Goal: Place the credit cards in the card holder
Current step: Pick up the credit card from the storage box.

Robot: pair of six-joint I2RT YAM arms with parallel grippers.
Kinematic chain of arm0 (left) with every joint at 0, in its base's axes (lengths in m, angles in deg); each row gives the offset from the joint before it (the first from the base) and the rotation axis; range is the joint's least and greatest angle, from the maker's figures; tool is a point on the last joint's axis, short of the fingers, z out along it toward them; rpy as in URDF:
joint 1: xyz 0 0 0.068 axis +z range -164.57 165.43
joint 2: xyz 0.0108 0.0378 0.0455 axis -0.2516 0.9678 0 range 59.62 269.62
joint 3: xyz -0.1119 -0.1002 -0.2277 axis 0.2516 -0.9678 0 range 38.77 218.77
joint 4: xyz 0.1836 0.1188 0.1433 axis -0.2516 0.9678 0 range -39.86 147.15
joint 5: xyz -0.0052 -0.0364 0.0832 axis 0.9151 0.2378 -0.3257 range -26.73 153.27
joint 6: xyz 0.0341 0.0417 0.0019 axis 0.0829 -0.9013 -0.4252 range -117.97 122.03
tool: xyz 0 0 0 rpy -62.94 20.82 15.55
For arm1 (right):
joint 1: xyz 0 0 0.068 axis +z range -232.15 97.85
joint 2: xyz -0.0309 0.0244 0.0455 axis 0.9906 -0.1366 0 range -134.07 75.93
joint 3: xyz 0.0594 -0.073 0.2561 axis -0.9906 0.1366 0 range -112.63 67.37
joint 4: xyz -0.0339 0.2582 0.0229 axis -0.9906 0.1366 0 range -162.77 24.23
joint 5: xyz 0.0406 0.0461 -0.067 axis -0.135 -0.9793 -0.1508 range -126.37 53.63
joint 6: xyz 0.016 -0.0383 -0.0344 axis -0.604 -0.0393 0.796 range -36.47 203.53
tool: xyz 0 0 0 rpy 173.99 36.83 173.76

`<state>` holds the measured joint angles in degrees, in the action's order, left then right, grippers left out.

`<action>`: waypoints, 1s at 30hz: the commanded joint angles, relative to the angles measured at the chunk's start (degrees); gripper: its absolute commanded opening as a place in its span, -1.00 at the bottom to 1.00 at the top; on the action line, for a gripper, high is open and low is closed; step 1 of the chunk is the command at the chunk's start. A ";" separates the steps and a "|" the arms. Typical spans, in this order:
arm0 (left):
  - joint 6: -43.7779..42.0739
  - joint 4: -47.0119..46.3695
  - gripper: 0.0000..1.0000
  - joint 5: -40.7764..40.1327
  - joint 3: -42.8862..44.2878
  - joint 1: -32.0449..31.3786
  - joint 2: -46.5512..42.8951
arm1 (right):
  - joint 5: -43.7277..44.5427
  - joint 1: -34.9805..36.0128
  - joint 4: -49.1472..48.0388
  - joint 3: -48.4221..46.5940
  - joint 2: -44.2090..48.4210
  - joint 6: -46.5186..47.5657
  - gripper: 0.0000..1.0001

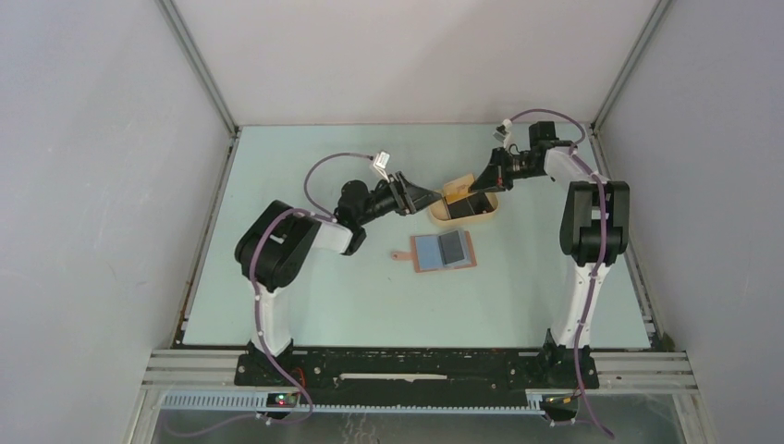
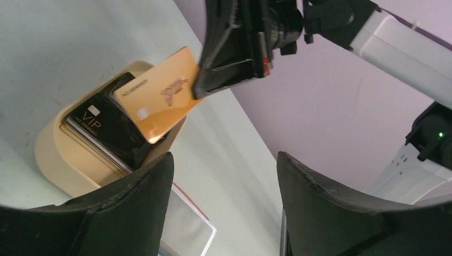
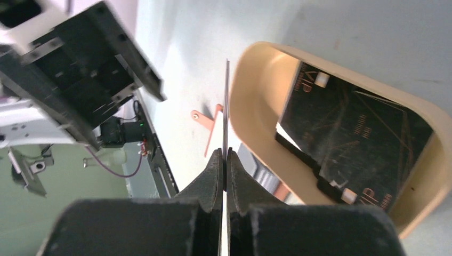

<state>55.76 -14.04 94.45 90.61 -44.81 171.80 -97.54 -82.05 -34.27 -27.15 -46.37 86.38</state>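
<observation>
My right gripper (image 1: 470, 192) is shut on the orange-yellow credit card (image 2: 160, 98) and holds it tilted above the beige oval tray (image 1: 465, 215). In the right wrist view the card (image 3: 226, 101) shows edge-on between the closed fingers (image 3: 224, 158). My left gripper (image 1: 427, 197) is open and empty just left of the tray, facing the card; its fingers (image 2: 128, 213) frame the left wrist view. The reddish-brown card holder (image 1: 442, 252) lies open on the table in front of the tray, bluish-grey pockets up, strap tab (image 1: 399, 256) to the left. Other credit cards show in the tray.
Black credit cards printed VIP (image 2: 106, 128) lie stacked in the tray (image 3: 256, 80). A corner of the card holder (image 2: 186, 224) shows under my left fingers. Grey walls enclose the pale green table (image 1: 324, 296) on three sides.
</observation>
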 commanded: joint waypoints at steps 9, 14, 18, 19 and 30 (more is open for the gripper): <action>8.31 -2.12 0.43 0.76 8.29 1.06 6.66 | -13.62 -1.23 0.34 0.88 5.41 3.23 -1.00; 8.64 -1.78 0.37 0.77 9.88 0.43 7.86 | -14.24 -1.20 0.07 1.00 5.23 2.78 -1.00; 8.32 0.85 0.27 0.28 12.13 -0.11 9.11 | -14.71 -1.09 0.08 1.09 5.37 2.64 -1.00; 8.38 0.90 0.24 0.29 12.48 -0.28 9.38 | -14.70 -1.06 0.07 1.09 5.40 2.58 -1.00; 9.20 1.95 -0.15 1.34 15.84 -1.66 11.53 | -6.76 -0.23 -1.31 1.88 5.59 0.26 -1.00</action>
<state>64.07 -11.70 94.52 102.45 -45.66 182.03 -108.33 -82.75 -34.31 -25.99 -44.29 88.09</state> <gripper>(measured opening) 0.467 0.011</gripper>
